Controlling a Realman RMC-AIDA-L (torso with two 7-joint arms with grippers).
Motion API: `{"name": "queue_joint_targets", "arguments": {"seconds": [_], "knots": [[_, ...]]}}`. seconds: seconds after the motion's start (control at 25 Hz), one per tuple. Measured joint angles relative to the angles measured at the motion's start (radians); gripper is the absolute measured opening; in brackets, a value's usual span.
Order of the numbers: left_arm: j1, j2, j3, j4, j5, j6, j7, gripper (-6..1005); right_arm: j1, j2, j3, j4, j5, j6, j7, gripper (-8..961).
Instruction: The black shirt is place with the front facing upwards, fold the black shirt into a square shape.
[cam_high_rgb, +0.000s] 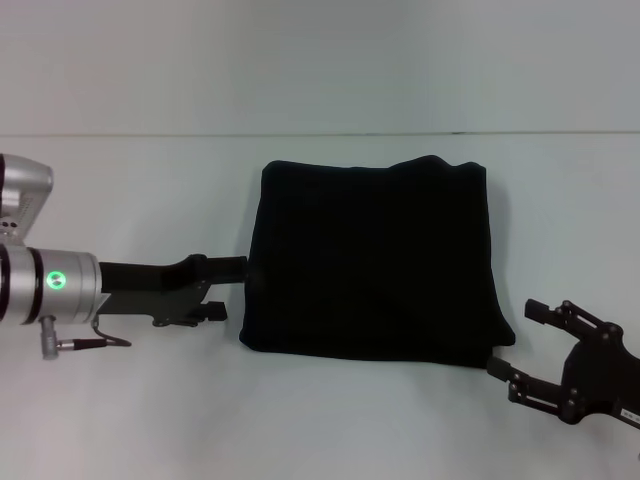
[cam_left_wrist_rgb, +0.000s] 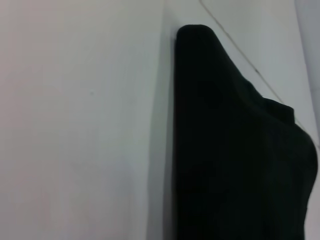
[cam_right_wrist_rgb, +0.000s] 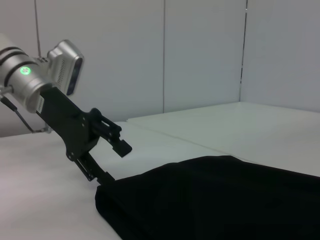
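The black shirt (cam_high_rgb: 372, 255) is soft matt cloth, dull black all over, with a faint ribbed weave and rounded, padded-looking folded edges; it gives back no shine. Under the shirt, the table (cam_high_rgb: 320, 420) is a smooth, plain white surface with a matt finish. Just beside the shirt's left edge, the left gripper (cam_high_rgb: 225, 287) has matt black fingers of hard plastic or coated metal, on a wrist of brushed silver metal. Near the shirt's near right corner, the right gripper (cam_high_rgb: 512, 343) is of the same matt black hard material
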Motion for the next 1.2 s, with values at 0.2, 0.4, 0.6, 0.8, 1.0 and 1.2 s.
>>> {"name": "queue_joint_targets", "arguments": {"seconds": [0.2, 0.4, 0.6, 0.8, 1.0, 1.2], "knots": [[-0.01, -0.015, 0.025, -0.002, 0.001, -0.023, -0.002, 800, -0.004, 0.0, 0.0, 0.0, 0.0, -0.004, 0.0, 900], [-0.031, -0.036, 0.054, 0.003, 0.001, -0.031, -0.002, 798, -0.003, 0.0, -0.001, 0.0, 0.0, -0.007, 0.001, 900], [-0.051, -0.041, 0.104, 0.0, 0.001, -0.056, -0.005, 796, -0.003, 0.0, -0.001, 0.0, 0.0, -0.007, 0.003, 899], [-0.046, -0.042, 0.113, 0.014, 0.001, -0.077, 0.001, 793, -0.004, 0.0, 0.0, -0.001, 0.0, -0.007, 0.007, 900], [-0.04, -0.043, 0.116, 0.02, 0.002, -0.082, 0.01, 638, -0.003, 0.0, 0.0, -0.001, 0.0, -0.006, 0.008, 900], [-0.043, -0.047, 0.129, 0.02, 0.001, -0.088, 0.01, 416, 0.0, 0.001, 0.0, 0.0, 0.0, -0.005, 0.008, 899]]}}
